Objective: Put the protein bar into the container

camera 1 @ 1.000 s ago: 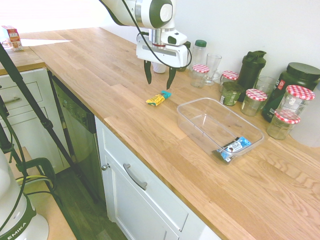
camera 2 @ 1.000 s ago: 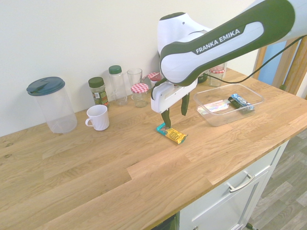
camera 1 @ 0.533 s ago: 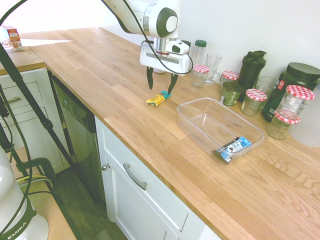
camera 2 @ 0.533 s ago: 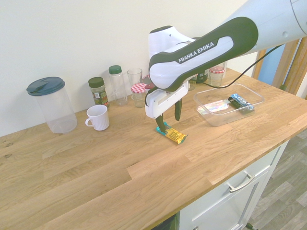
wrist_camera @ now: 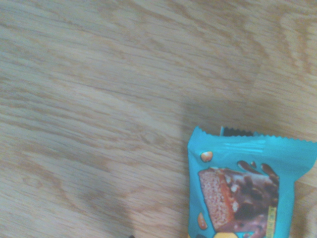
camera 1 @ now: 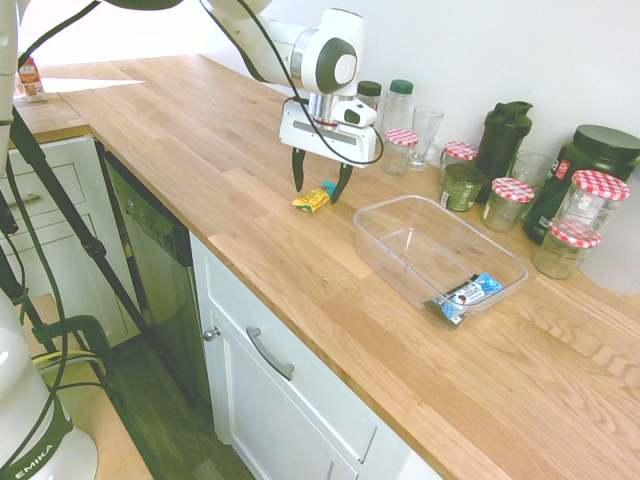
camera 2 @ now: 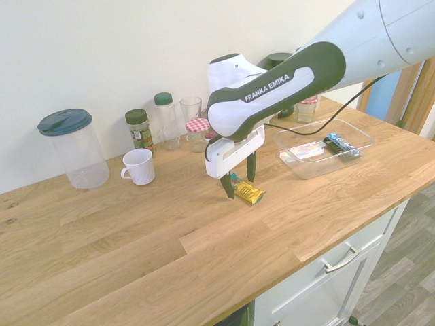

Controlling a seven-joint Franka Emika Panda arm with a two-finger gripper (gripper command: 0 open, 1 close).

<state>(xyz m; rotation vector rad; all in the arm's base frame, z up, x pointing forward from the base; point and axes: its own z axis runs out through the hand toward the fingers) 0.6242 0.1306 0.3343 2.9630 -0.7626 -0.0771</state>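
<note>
Second exterior view, my gripper with jaws apart straddling the small yellow-and-teal wrapped protein bar on the wooden counter, clear rectangular plastic container at two o'clock.

gripper | moved lower in first exterior view | open fingers now straddle bar

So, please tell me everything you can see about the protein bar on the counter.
The protein bar is a small flat bar in a glossy yellow wrapper with one teal end and a crimped edge. It lies flat on the wooden counter, outside the clear container. The open fingers stand to either side of it, not closed on it.
</note>
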